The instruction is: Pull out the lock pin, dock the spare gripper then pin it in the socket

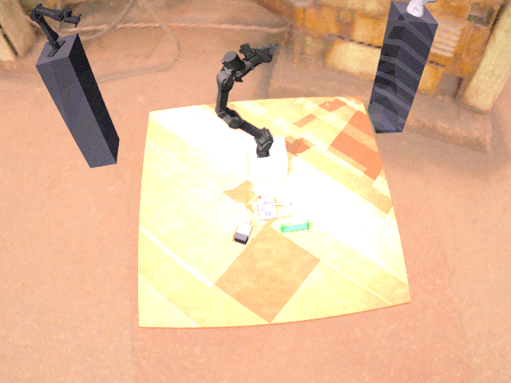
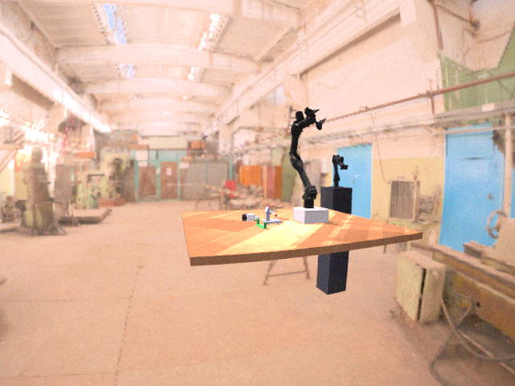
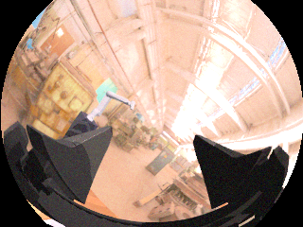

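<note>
The mount (image 1: 267, 209) (image 2: 267, 215) is a small pale lilac block with an upright part, standing on the table in front of the arm's base. A tiny red end (image 1: 259, 197) (image 2: 275, 215) shows at its side toward the base, seemingly the lock pin's; how deep the pin sits is too small to tell. The spare gripper (image 1: 243, 232) (image 2: 249, 216), white with a dark end, lies on the table beside the mount, apart from it. My gripper (image 2: 321, 116) (image 3: 153, 133) is open and empty, high above the table and pointing away from these things.
A green cradle (image 1: 295, 227) (image 2: 261, 224) with raised ends stands near the mount. Thin pale prongs stick out from the mount's side. The arm stands on a white base block (image 1: 278, 164) (image 2: 310, 215). Dark pillars (image 1: 82, 111) (image 1: 402, 74) with other arms stand beyond the table.
</note>
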You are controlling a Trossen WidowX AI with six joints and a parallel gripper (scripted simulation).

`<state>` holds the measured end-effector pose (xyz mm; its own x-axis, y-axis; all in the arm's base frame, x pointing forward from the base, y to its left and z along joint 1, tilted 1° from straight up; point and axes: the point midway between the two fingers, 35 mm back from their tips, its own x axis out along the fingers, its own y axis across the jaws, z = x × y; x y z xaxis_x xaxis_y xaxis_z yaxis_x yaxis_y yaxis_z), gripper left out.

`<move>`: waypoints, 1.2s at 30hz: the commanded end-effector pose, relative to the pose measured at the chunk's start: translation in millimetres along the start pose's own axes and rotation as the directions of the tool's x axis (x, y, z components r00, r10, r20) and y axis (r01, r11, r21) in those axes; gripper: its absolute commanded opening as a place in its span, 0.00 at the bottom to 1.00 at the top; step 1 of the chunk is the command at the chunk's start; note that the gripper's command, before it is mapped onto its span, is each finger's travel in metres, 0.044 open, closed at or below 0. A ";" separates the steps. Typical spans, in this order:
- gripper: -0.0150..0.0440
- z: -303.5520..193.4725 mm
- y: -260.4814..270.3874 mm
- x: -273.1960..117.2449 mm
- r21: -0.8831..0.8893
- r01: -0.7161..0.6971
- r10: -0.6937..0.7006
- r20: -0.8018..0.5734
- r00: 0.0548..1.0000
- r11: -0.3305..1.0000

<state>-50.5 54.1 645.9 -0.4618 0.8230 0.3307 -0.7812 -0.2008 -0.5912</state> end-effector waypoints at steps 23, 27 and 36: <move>0.76 -328.5 -50.8 47.0 -0.118 -0.005 -0.103 -0.887 0.450 0.993; 0.76 -387.6 -60.8 9.5 -0.067 0.002 -0.065 -0.961 0.270 0.998; 0.76 -489.0 -58.4 -110.4 0.107 0.091 0.116 -0.988 -0.102 0.990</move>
<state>226.5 256.1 319.4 0.3805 0.5249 -0.7614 -0.8244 -0.1804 -0.5364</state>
